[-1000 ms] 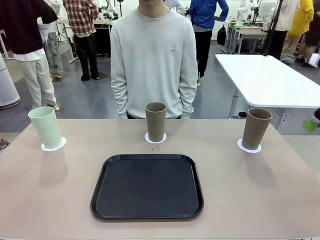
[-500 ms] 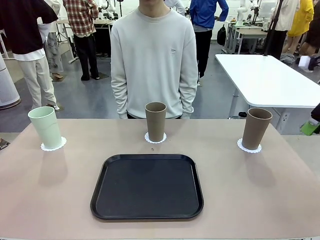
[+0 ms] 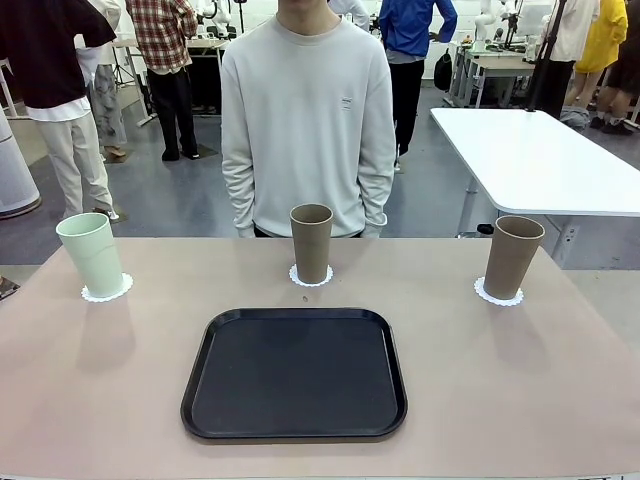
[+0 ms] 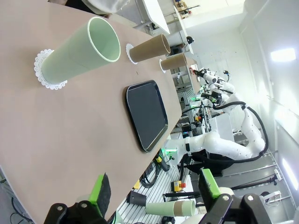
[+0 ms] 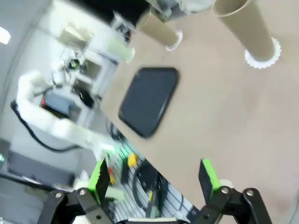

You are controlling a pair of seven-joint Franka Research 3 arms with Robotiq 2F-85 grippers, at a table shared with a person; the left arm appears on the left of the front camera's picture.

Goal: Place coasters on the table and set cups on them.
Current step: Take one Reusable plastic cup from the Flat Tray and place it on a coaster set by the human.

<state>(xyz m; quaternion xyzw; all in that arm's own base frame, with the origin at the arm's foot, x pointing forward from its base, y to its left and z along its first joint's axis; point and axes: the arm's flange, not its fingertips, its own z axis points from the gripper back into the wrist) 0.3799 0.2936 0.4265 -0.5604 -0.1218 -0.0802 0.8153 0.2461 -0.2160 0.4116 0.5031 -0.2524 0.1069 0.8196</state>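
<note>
Standing upright on the table [image 3: 560,400], each of the three cups sits on its own coaster: the mint cup [image 3: 91,254] at the far left, one tan cup [image 3: 311,243] in the middle before the person [image 3: 308,120], the other tan cup [image 3: 512,257] at the far right. A black tray [image 3: 295,373] lies nearer, apart from them. The left gripper [image 4: 154,189] and right gripper [image 5: 152,175], the latter somewhat blurred, both gape wide and hold nothing.

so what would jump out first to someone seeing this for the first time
Three tumblers stand in a row across the far half of the table, each on its own white doily: a mint green cup at the robot's left, a tan cup in the middle and another tan cup at the right. Nearer the robot lies an empty black tray, and a person in a pale sweatshirt stands behind the middle cup.
</note>
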